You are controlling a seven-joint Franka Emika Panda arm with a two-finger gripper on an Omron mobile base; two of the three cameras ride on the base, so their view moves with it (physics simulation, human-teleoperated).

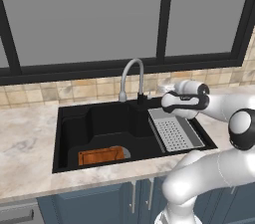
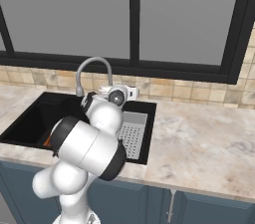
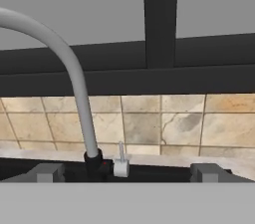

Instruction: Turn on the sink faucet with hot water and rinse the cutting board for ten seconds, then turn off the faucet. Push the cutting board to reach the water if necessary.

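The sink faucet [image 1: 132, 73] arches its grey spout over the black sink [image 1: 74, 123] from a short black base at the back rim. In the hand view the spout [image 3: 79, 93] rises at left, with the small pale handle [image 3: 121, 161] just right of its base. My gripper [image 1: 160, 100] hovers level with that base, a little to its right, pointing at the back wall. It is open [image 3: 127, 173], with the handle between and beyond the fingertips [image 3: 47, 172]. The cutting board [image 1: 101, 156] lies flat on the basin floor at the front left. No water is running.
A grey perforated tray [image 1: 174, 132] fills the right end of the sink. Marble counter [image 2: 199, 133] spreads on both sides. A tiled backsplash [image 3: 189, 123] and a dark-framed window [image 1: 164, 14] stand close behind the faucet. My arm [image 2: 89, 143] hides part of the basin in the right base view.
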